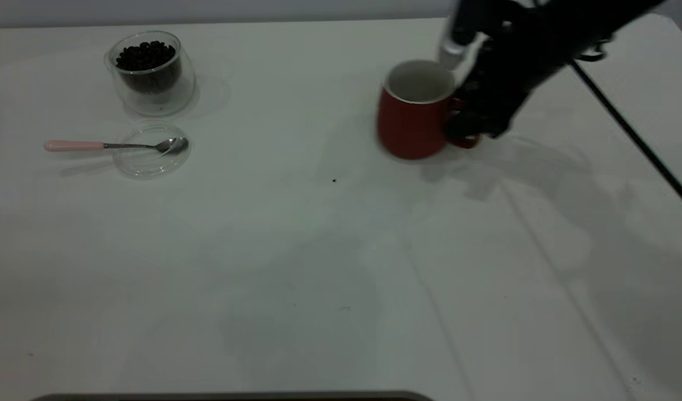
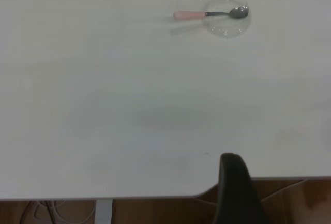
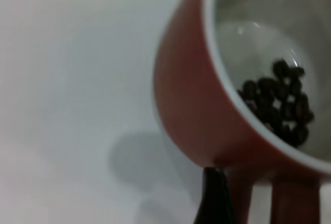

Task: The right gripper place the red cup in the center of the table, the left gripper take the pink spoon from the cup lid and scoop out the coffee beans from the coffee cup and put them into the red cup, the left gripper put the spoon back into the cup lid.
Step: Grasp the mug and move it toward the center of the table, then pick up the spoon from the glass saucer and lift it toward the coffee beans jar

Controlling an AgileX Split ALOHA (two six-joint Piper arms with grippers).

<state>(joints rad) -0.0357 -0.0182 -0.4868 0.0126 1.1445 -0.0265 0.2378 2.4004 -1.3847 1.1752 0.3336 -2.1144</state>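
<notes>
Gripping the red cup [image 1: 412, 120] by its handle, right claw [image 1: 467, 127] short of bench [image 1: 318, 278] centre; spoon [image 1: 115, 146] untouched on lid [image 1: 151, 159]; left claw's [image 2: 235, 188] opening impossible to tell.

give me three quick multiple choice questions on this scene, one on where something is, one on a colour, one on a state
1. Where does the small silver spoon with the pale pink handle lie?
A. bowl on the flat clear round lid
B. inside the mug
C. in the glass cup

2. What colour is the rounded ceramic mug outside?
A. blue
B. dark red
C. green

3. What does the right gripper hold?
A. the spoon
B. nothing
C. the mug's handle

Answers: 1 A, its bowl rests on the lid, handle over the white table. 2 B, red with white inside. 3 C, it is closed on the handle.
</notes>
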